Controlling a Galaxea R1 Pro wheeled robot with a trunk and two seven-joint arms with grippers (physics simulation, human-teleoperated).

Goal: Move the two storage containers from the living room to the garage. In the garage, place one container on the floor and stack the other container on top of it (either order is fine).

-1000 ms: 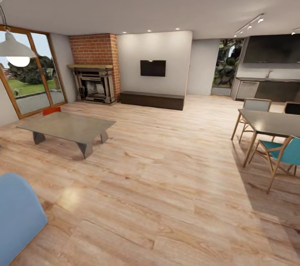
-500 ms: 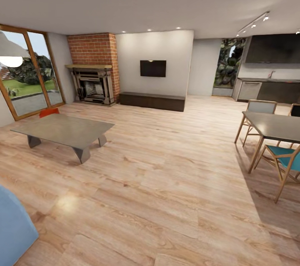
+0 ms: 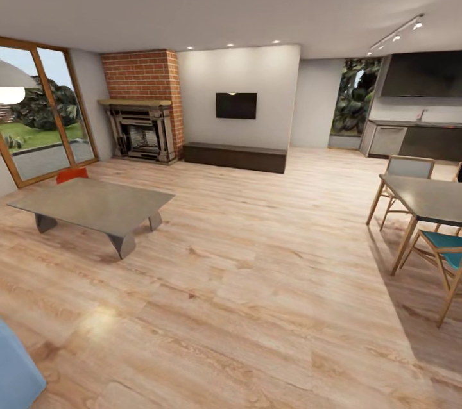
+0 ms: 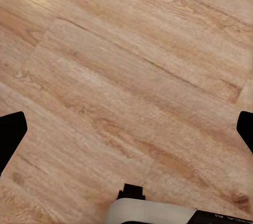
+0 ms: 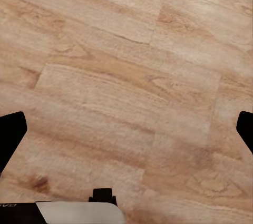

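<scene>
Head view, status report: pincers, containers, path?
Both pincers open, empty, over wood floor. One red-orange container behind coffee table. Table blocks direct line.

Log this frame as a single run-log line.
place: living room, wood floor | container: red-orange corner behind coffee table | left gripper: open, empty | right gripper: open, empty

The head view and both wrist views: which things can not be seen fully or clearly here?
- Red-orange thing, head view: mostly hidden behind the low grey table; its shape cannot be told.
- Blue seat, head view: cut by the picture's edge.
- Left gripper and right gripper, wrist views: fingertips cut by the edges.
</scene>
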